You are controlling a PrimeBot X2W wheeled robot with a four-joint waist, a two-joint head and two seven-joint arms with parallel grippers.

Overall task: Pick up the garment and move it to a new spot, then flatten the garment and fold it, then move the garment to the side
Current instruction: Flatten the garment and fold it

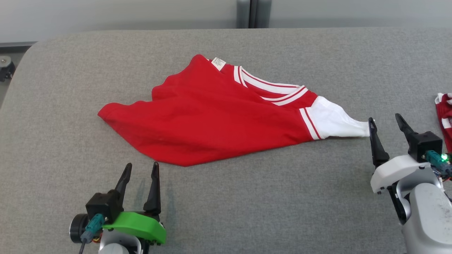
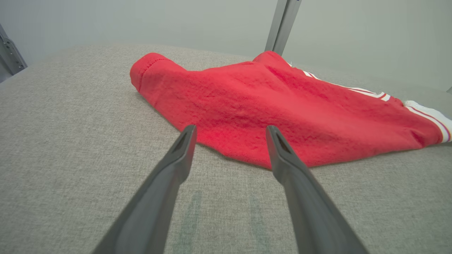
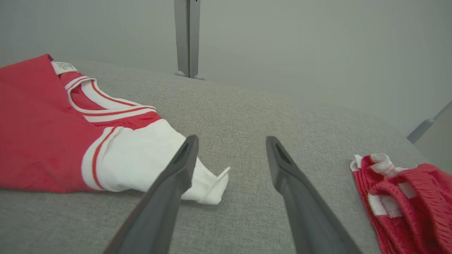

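Standing wide apart, the 2 dark fingers of the right gripper (image 1: 384,117) point up the frame at the right edge of the head view and hold nothing. Its left finger stands against the tip of the white sleeve (image 1: 335,121). In the right wrist view that tip pokes out past the finger into the open gap and lies flat on the cloth surface. Behind the fingers come a white wrist housing and a pale forearm (image 1: 427,218) that rises from the lower right corner.

The left gripper (image 1: 142,164) sits at the lower left with its jaws also spread and empty. Its fingers point up the frame from a green cover (image 1: 137,225). In its wrist view the tips hover just short of the near red hem, apart from it.

The garment (image 1: 212,120), a red shirt with white-striped trim, lies in a rumpled wedge across the middle of the grey padded table (image 1: 282,197). Its collar (image 1: 268,88) and a small label (image 1: 219,63) are toward the top, and the white sleeve stretches out to the right.

A second red-and-white mesh garment (image 1: 445,116) lies bunched at the far right edge, well apart from the shirt.
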